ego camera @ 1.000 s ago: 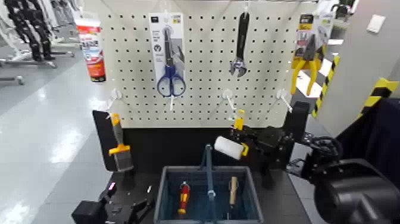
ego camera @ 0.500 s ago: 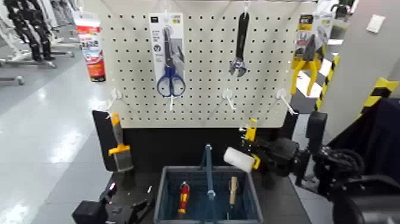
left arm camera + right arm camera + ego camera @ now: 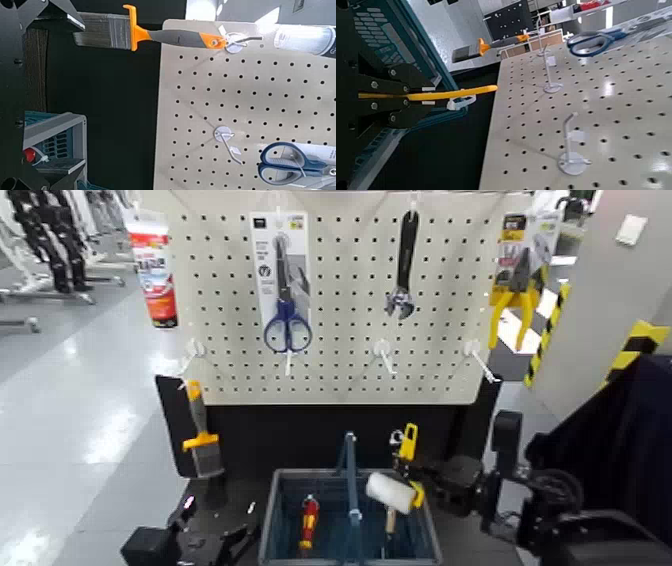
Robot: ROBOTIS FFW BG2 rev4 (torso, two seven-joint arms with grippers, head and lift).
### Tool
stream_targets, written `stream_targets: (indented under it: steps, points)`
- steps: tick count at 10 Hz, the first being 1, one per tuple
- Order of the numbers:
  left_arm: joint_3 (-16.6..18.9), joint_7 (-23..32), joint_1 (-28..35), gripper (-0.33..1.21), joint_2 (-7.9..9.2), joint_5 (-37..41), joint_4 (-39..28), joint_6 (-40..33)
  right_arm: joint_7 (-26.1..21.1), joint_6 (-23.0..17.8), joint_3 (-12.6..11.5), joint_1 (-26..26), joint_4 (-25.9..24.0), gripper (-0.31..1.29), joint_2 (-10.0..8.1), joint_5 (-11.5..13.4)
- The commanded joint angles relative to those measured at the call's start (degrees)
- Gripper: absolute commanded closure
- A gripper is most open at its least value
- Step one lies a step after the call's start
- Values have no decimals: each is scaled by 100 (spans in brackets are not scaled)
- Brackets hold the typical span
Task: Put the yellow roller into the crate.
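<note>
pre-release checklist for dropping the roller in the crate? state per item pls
1. Right hand shut on the yellow roller: ok.
2. Roller sleeve over the crate opening, right of its handle bar: ok.
3. Roller low enough to let go: ok, it is about at the rim.
4. Landing spot bare: not ok, a wooden-handled tool lies beneath.
5. Left hand clear of the crate: ok, parked beside it.

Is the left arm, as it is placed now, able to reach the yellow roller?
Probably not directly. The left gripper sits low at the crate's left side, while the yellow roller is held by the right gripper over the crate's right half, with the tall handle bar between them.
</note>
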Motion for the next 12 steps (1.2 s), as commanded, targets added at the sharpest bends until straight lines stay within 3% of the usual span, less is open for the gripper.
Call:
stream_targets:
  steps: [1, 4, 6, 10, 12]
  points:
    - [0, 0, -1, 12, 0, 10, 0, -10, 0, -211, 326, -260, 753, 128, 48, 76]
    - [0, 0, 8, 12, 0, 19, 0, -19, -26, -291, 633, -498, 1236, 123, 92, 261]
    - [0, 0, 8, 12, -9, 10, 0, -28, -44, -229, 668, -506, 1280, 112, 92, 313]
    - [9, 0, 8, 12, -9, 19, 0, -37, 132, -80, 598, -506, 1210, 9, 83, 445]
    - [9, 0, 8, 12, -9, 19, 0, -37, 150, -44, 510, -489, 1096, 11, 74, 568]
